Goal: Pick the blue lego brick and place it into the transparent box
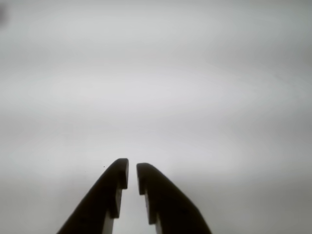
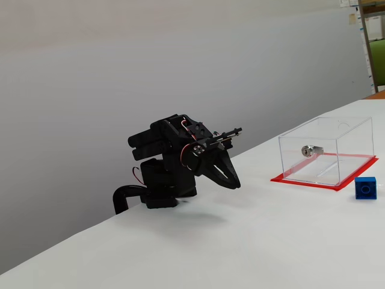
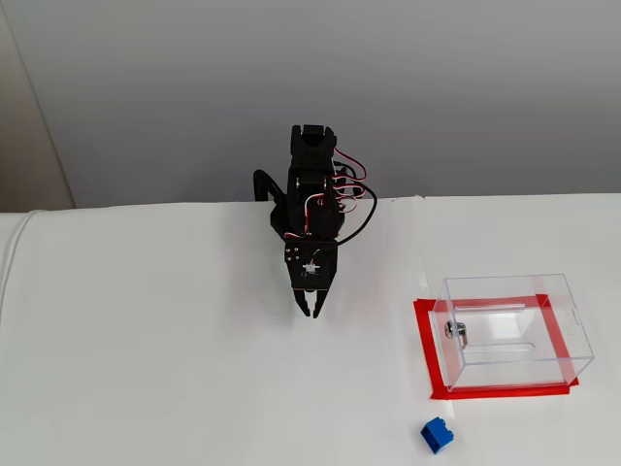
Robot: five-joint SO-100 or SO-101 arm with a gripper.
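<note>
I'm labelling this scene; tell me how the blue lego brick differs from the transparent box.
The blue lego brick is opaque solid blue; the transparent box is clear, showing a small silver metal piece at its wall. The brick is far smaller than the box. The brick sits on bare table; the box sits on a red sheet. Neither touches the gripper.

Soft, even light fills all three views, bright without harsh glare, and the white table (image 2: pixel 252 241) carries only a faint shadow beneath the arm. The wrist view is hazy and grey, its dark gripper (image 1: pixel 132 173) a soft-edged silhouette. Faint reflections streak the transparent box (image 3: pixel 514 330).
</note>
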